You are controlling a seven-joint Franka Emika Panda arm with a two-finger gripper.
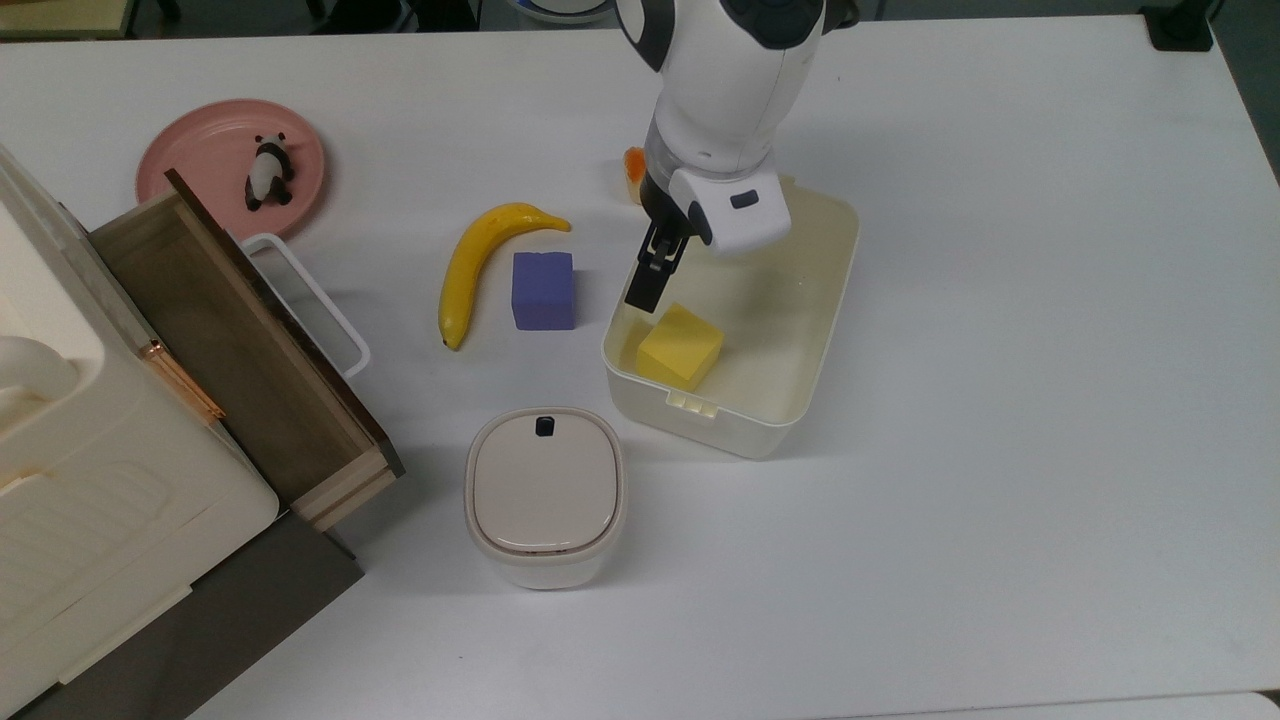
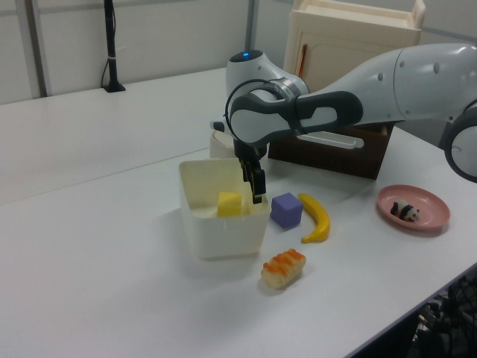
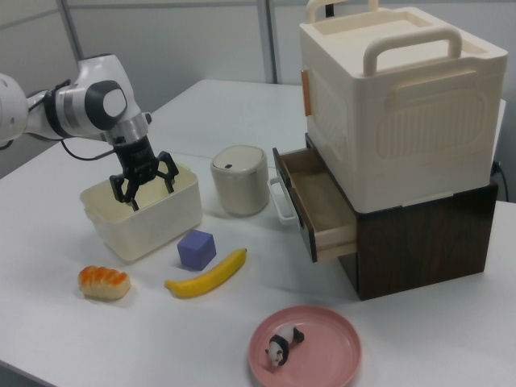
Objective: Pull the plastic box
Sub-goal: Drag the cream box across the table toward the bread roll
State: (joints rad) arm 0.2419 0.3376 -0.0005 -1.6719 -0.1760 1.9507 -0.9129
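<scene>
- The plastic box [image 1: 790, 330] sits near the middle of the table [image 1: 1000, 450], a little toward the top view's far edge, with its long axis slanted; it is open-topped, deep-walled and round-cornered, with a clip tab on the near short rim
- It looks light and thin-walled yet stiff enough to slide as one piece; the smooth white tabletop should offer little drag, so a firm tug may skid or turn it rather than tip it
- A yellow block [image 1: 682, 346] lies loose inside, near the corner below the claw, and will probably shift as the box moves
- The claw [image 3: 145, 190] hangs over the long wall on the top view's left; in the right view its fingers [image 3: 126, 191] are spread apart, gripping nothing, and seem placed along the inner side of that wall
- That long rim, away from the corners, seems the best hold: pinch the wall or hook a finger behind it
- Outside that wall stand a purple cube [image 1: 543, 290] and a banana [image 1: 475, 262]; a lidded bin [image 1: 545, 494] sits nearer the front edge, and a sushi piece [image 2: 283, 268] lies beside the box
</scene>
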